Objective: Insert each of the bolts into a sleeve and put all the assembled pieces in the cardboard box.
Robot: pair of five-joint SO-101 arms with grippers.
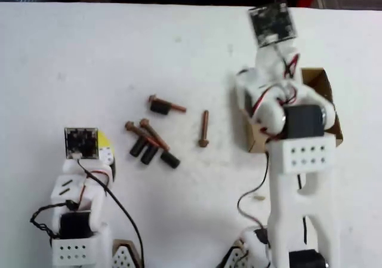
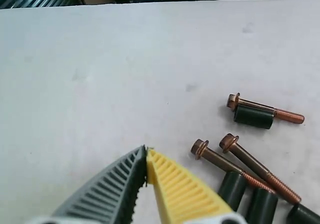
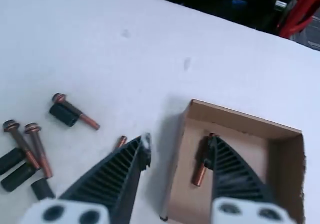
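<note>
The left end effector is hovering low over the white counter at the near left. Its grey and yellow fingers are pressing together tip to tip, gripping nothing. Just to its right, a pair of bolts is lying side by side, heads pointing away from the arms. Their threaded ends are reaching in among three black sleeves, which are sitting close together. A little beyond this cluster, another copper bolt is lying against a single sleeve; whether it is passing through the sleeve or only resting alongside is not clear. Further right, a lone bolt is lying by itself on the counter, near the cardboard box but not touching it. The box is sitting at the right side of the counter, open side up, with the right arm leaning over it. The right end effector is hanging over the box's left wall with its black fingers spread wide, released. One finger is outside the box and the other is inside it. A boxed bolt is lying on the box floor just beside the inner finger.
</note>
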